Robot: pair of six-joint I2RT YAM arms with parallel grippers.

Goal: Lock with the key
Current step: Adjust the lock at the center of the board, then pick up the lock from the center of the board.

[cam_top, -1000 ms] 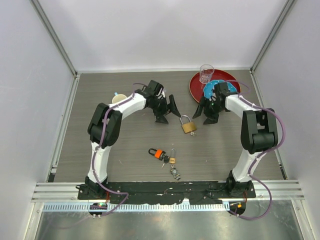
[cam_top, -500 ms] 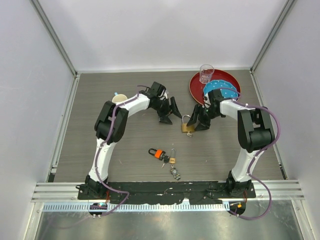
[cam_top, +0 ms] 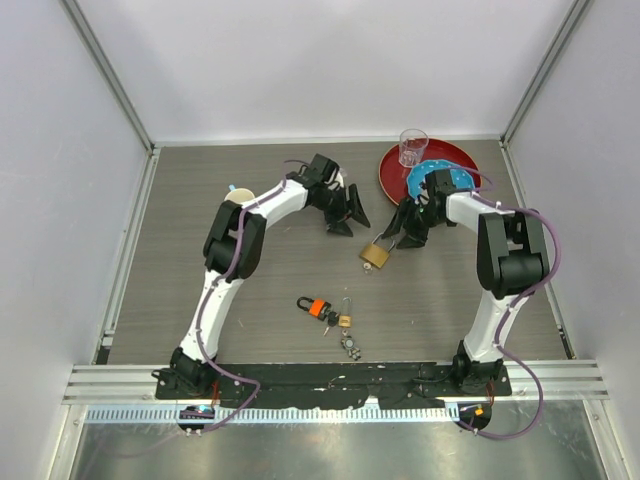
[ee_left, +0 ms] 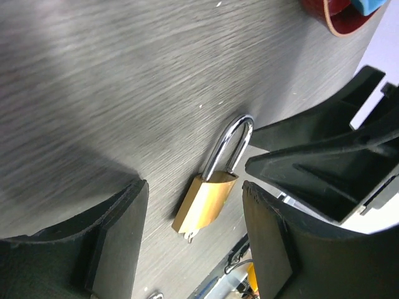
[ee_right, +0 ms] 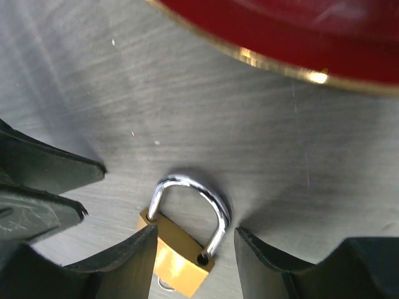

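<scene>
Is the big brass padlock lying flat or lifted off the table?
Lying flat. The brass padlock rests on the table in both wrist views; the open right hand flanks its shackle.

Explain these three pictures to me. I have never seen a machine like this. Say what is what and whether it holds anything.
These are two robot arms bolted at the near edge of a table. The wide picture looks down from above and behind them. The other two come from a camera on each wrist, so the black wedges at their lower edges are that arm's own fingers. Each arm ends in a two-finger tool: the left tool and the right tool. Both are open and hold nothing. They are close to a brass padlock lying on the table. Nearer the bases lies the key bunch, untouched, beside a tiny padlock. At the back are a red plate with a glass, and a cup.
</scene>
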